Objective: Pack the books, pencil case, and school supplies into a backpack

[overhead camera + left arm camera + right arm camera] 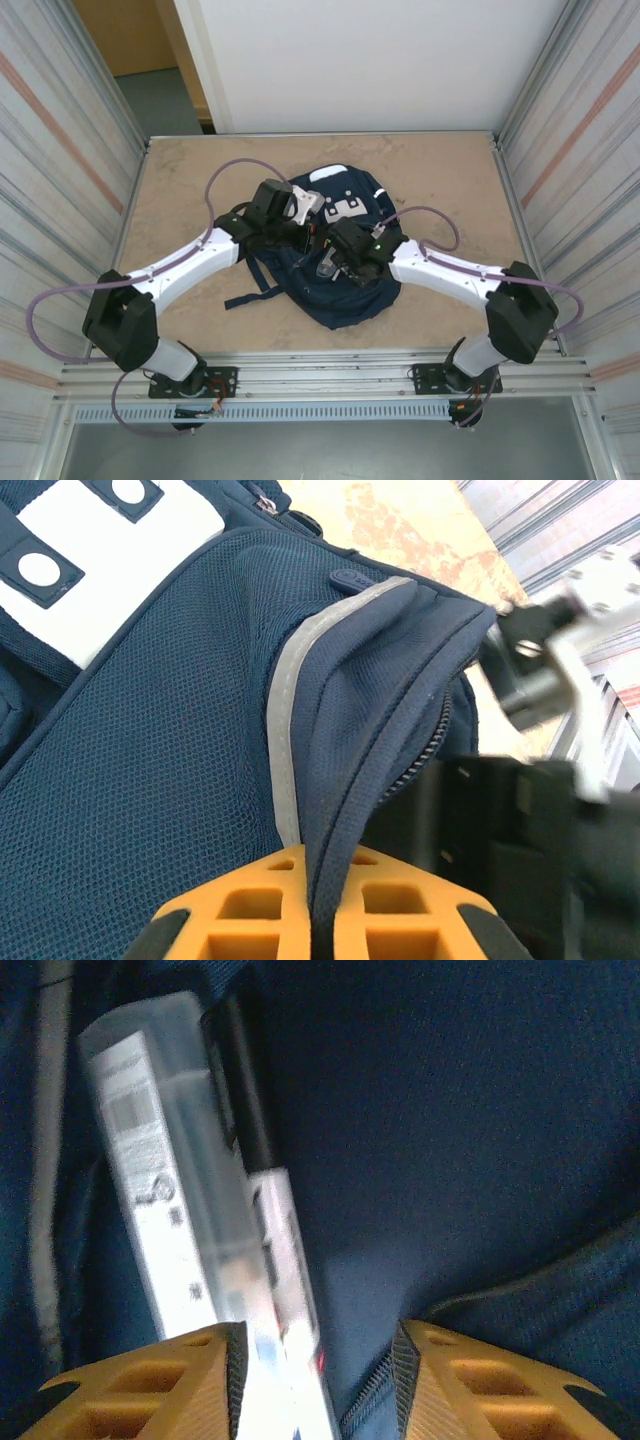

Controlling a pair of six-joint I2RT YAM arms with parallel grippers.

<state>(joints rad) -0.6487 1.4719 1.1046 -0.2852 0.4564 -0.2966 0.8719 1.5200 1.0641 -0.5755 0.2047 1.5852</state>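
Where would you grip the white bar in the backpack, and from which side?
Probably the bar at its near end, jaws across its narrow width, coming lengthwise like the right tool: it is long and slim. The marker hugs one edge, so both may get caught.

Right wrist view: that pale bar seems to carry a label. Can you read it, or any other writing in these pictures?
No text can be quoted.
silvery-white bar: label with a barcode-like block and small print, too blurred to read.
black marker: no print legible.
backpack: a small oval tab by the zip, too small to read; its white patch bears only round dots, no words.
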